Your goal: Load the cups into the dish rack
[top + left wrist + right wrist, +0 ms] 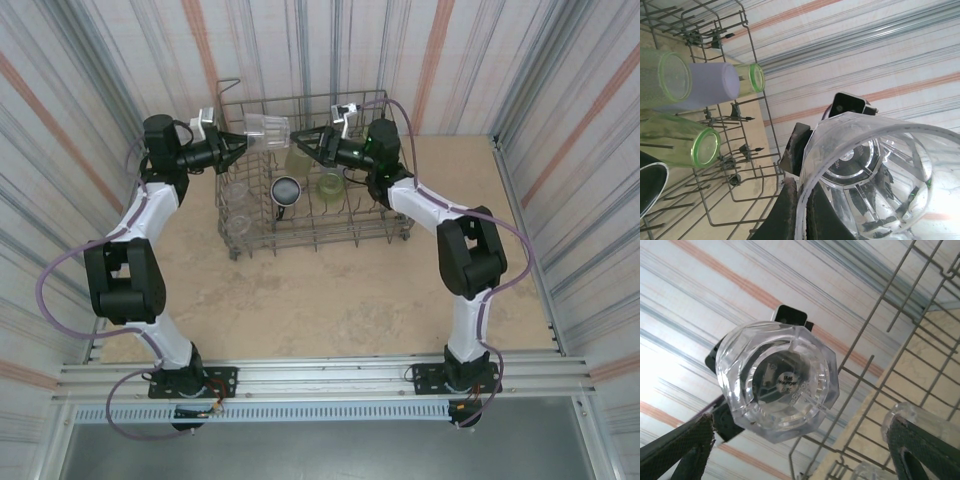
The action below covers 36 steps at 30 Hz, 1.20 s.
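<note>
A clear cup hangs sideways over the back left of the dish rack. My left gripper is shut on its rim, one finger inside and one outside; the cup's mouth faces the left wrist camera. My right gripper faces the cup's base from the other side. It stands open, and its fingers do not touch the cup. In the rack lie yellow-green cups, a lavender cup, a dark cup and clear cups.
The rack's upright tines and its wire rim lie close below and beside both grippers. A wire loop stands at the rack's back left corner. Striped walls close in the table on three sides.
</note>
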Each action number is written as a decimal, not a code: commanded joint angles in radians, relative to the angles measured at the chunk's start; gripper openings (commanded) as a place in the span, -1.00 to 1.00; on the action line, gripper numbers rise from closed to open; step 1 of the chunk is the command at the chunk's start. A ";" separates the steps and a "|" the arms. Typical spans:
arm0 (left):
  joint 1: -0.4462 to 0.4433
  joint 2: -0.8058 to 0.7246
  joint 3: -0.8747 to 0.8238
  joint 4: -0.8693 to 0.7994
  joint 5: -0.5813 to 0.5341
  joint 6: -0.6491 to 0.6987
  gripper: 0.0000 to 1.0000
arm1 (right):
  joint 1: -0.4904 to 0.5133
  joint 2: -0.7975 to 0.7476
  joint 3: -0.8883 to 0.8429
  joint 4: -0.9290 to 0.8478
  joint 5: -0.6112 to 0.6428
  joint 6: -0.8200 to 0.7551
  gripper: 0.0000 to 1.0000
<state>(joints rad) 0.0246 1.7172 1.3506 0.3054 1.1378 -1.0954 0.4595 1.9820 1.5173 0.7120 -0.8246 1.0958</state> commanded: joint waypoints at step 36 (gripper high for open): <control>0.003 0.031 -0.005 0.131 0.065 -0.091 -0.76 | 0.056 0.153 0.204 0.224 -0.022 0.219 0.03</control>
<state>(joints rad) 0.0273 1.7401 1.3449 0.4019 1.1835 -1.2049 0.5037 2.1284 1.6833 0.8993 -0.8383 1.3014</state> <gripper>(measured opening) 0.113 0.694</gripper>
